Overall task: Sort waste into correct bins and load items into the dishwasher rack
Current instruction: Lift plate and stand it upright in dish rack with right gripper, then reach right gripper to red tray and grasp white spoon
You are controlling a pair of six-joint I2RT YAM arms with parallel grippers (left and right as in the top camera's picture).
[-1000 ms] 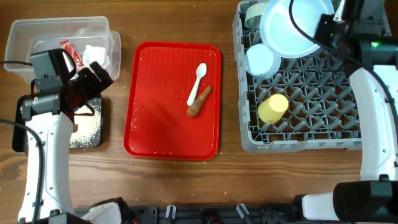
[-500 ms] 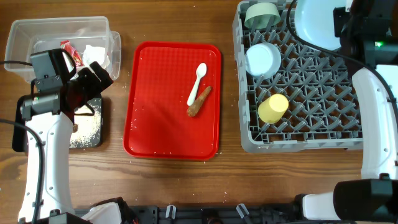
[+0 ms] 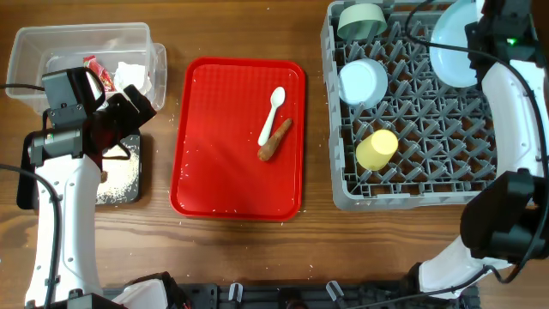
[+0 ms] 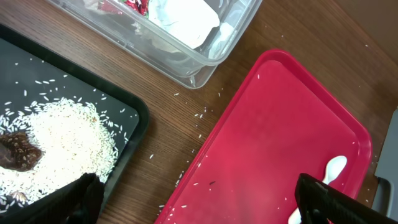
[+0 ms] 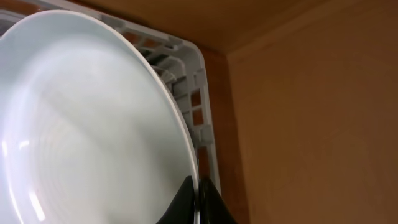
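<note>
My right gripper (image 3: 477,36) is shut on the rim of the pale blue plate (image 3: 453,53), which stands tilted on edge over the back right corner of the grey dishwasher rack (image 3: 429,184). The right wrist view shows the plate (image 5: 87,124) pinched at my right gripper (image 5: 196,200). A mint bowl (image 3: 360,19), a pale blue bowl (image 3: 362,81) and a yellow cup (image 3: 376,148) sit in the rack. The white spoon (image 3: 273,110) and brown stick (image 3: 274,139) lie on the red tray (image 3: 214,172). My left gripper (image 4: 202,205) hangs open between the black tray (image 4: 124,118) and the red tray.
The clear tub (image 3: 34,43) at the back left holds a red wrapper (image 3: 99,73) and white tissue (image 3: 133,75). Rice (image 4: 62,137) and a brown lump (image 4: 18,152) lie in the black tray. Stray grains dot the wood and the red tray (image 4: 280,124).
The right arm has carried the plate from the rack's back middle across to its back right corner and turned it more upright. The left arm has not moved.
</note>
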